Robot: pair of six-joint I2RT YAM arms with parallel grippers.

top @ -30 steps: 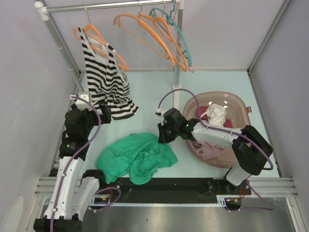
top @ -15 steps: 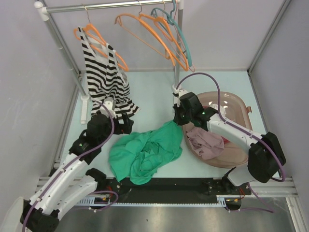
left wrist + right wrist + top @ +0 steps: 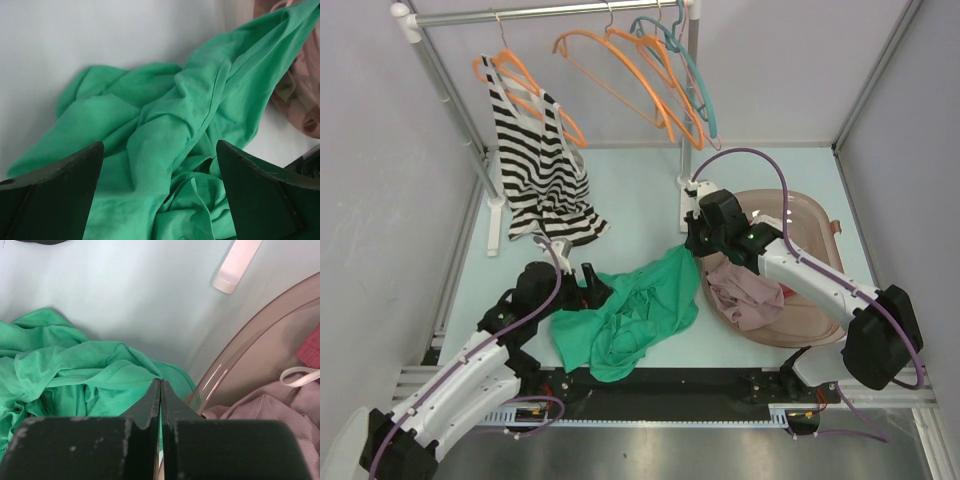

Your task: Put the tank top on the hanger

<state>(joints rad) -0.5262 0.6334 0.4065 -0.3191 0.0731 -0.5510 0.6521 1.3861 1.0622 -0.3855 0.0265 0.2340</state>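
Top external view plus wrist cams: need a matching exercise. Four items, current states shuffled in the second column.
Column 1
1. green tank top
2. striped top
3. left gripper
4. right gripper

Column 2
A. shut on a green fold beside the basin
B. crumpled on the table
C. hanging from the rail
D. wide open over green fabric

Pairs: 1-B, 2-C, 3-D, 4-A
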